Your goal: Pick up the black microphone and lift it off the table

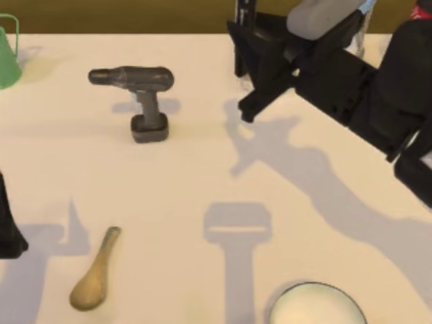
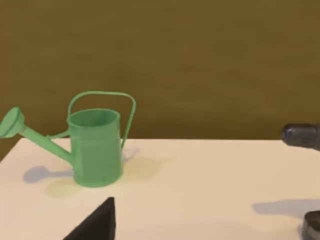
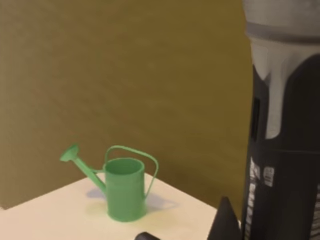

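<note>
The black microphone point(image 3: 282, 150) stands upright, filling one edge of the right wrist view: grey head, silver collar, black handle. From above it is a thin black stick point(image 1: 241, 15) at the table's point(image 1: 196, 196) back edge, its head out of frame and its foot in view between the fingers of my right gripper point(image 1: 239, 70). That gripper hovers open beside the handle, and one fingertip point(image 3: 225, 217) shows just next to it. My left gripper point(image 1: 5, 229) is parked open at the left edge, with one finger point(image 2: 100, 222) in view.
A dark grey drill point(image 1: 138, 88) stands left of the right gripper. The green watering can point(image 1: 5, 57) is at the back left corner. A wooden spoon point(image 1: 94, 270) lies front left, a white bowl point(image 1: 317, 307) front right. A grey rounded shape point(image 1: 320, 17) shows behind the right arm.
</note>
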{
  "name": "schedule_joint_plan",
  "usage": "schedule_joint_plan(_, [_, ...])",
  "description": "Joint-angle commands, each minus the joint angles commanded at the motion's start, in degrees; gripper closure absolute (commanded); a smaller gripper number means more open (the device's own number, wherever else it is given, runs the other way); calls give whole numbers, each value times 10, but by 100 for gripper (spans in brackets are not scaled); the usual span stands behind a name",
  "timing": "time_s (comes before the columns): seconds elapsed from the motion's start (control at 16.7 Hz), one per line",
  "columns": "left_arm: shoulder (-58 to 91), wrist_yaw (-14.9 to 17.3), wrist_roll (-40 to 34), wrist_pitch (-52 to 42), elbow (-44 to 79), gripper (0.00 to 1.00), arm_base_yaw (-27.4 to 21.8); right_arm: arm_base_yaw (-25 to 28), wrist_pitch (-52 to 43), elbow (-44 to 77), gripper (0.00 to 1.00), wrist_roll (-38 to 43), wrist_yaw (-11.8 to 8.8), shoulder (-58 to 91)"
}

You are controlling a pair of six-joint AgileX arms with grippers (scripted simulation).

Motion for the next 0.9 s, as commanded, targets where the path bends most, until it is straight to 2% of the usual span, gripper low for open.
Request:
schedule_joint_plan(0.72, [1, 1, 0, 0, 1, 0, -1, 1, 0, 0, 100, 0, 1, -1])
schedule_joint_plan(0.9, [38, 25, 3, 11, 28, 0, -17, 1, 0, 0, 100, 0, 1, -1])
